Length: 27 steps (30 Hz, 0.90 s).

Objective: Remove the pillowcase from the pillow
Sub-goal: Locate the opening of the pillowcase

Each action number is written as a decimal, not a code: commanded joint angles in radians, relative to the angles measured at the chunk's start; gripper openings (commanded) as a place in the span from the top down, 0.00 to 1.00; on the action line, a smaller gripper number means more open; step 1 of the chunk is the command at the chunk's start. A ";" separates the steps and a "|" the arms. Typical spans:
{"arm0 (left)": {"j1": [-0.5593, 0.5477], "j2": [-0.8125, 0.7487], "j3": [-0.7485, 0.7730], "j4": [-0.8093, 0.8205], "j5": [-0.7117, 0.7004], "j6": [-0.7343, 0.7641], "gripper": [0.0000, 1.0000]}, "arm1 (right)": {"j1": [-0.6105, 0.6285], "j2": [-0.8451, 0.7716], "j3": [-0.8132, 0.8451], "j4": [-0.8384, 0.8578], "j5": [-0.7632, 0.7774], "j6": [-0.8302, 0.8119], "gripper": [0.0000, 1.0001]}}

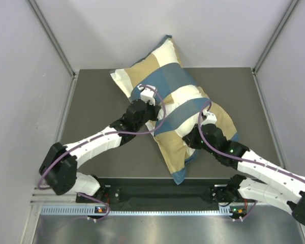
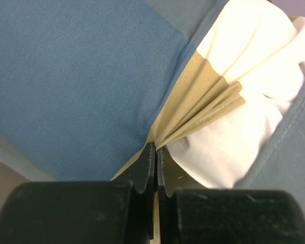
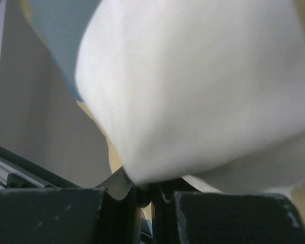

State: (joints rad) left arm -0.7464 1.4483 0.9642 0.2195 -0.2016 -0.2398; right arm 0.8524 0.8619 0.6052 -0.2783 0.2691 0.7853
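Observation:
The pillowcase (image 1: pixel 168 86), in blue, tan and cream checks, is held up diagonally above the table and bulges with the pillow inside it. The pillow's own surface shows between the grippers in the top view. My left gripper (image 1: pixel 144 94) is at the upper left part of the case. In the left wrist view it (image 2: pixel 156 150) is shut on a pleated fold of tan pillowcase cloth (image 2: pixel 203 101), with white cloth (image 2: pixel 234 147) bulging beside it. My right gripper (image 1: pixel 206 114) is at a cream band at the case's right side. In the right wrist view it (image 3: pixel 145 185) is shut on a bulging white fold (image 3: pixel 203 91).
The dark table (image 1: pixel 91 101) has grey walls on three sides and a metal rail (image 1: pixel 157 208) along its near edge. The lower corner of the case (image 1: pixel 179 177) reaches nearly to that edge. Bare table (image 3: pixel 40 127) shows left of the right gripper.

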 commanded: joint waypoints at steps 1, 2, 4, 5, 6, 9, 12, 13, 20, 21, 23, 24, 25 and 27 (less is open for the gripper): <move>0.012 -0.150 -0.118 -0.029 0.076 -0.061 1.00 | -0.143 0.066 0.039 -0.016 -0.036 -0.070 1.00; 0.002 -0.179 -0.142 -0.022 0.112 -0.068 1.00 | -0.177 0.075 0.042 0.002 -0.059 -0.084 1.00; -0.048 -0.229 -0.192 -0.023 0.117 -0.075 1.00 | -0.269 0.115 0.063 0.033 -0.102 -0.124 1.00; -0.066 -0.268 -0.203 -0.028 0.117 -0.078 1.00 | -0.294 0.129 0.074 0.039 -0.111 -0.139 1.00; -0.106 -0.284 -0.220 -0.032 0.117 -0.085 1.00 | -0.317 0.146 0.099 0.044 -0.129 -0.152 1.00; -0.175 -0.324 -0.231 -0.042 0.125 -0.141 1.00 | -0.390 0.206 0.148 0.074 -0.172 -0.185 1.00; -0.252 -0.336 -0.223 -0.034 0.104 -0.194 1.00 | -0.441 0.279 0.207 0.109 -0.205 -0.213 1.00; -0.272 -0.336 -0.217 -0.032 0.097 -0.216 1.00 | -0.458 0.320 0.225 0.116 -0.211 -0.228 1.00; -0.330 -0.319 -0.197 -0.064 -0.068 -0.250 1.00 | -0.487 0.408 0.389 0.105 -0.265 -0.326 0.92; -0.330 -0.319 -0.202 -0.080 -0.112 -0.253 1.00 | -0.484 0.396 0.398 0.070 -0.293 -0.349 0.84; -0.329 -0.327 -0.205 -0.104 -0.194 -0.253 1.00 | -0.460 0.329 0.413 0.042 -0.278 -0.386 0.54; -0.327 -0.328 -0.205 -0.109 -0.206 -0.253 1.00 | -0.448 0.301 0.429 0.006 -0.224 -0.423 0.45; -0.327 -0.328 -0.205 -0.112 -0.216 -0.253 1.00 | -0.406 0.248 0.438 -0.010 -0.197 -0.443 0.30; -0.326 -0.322 -0.200 -0.112 -0.213 -0.253 1.00 | -0.339 0.185 0.468 -0.041 -0.145 -0.489 0.20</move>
State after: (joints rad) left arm -1.0580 1.1454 0.7383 0.1257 -0.4046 -0.4717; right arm 0.4171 1.1812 0.9672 -0.3161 0.0570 0.3931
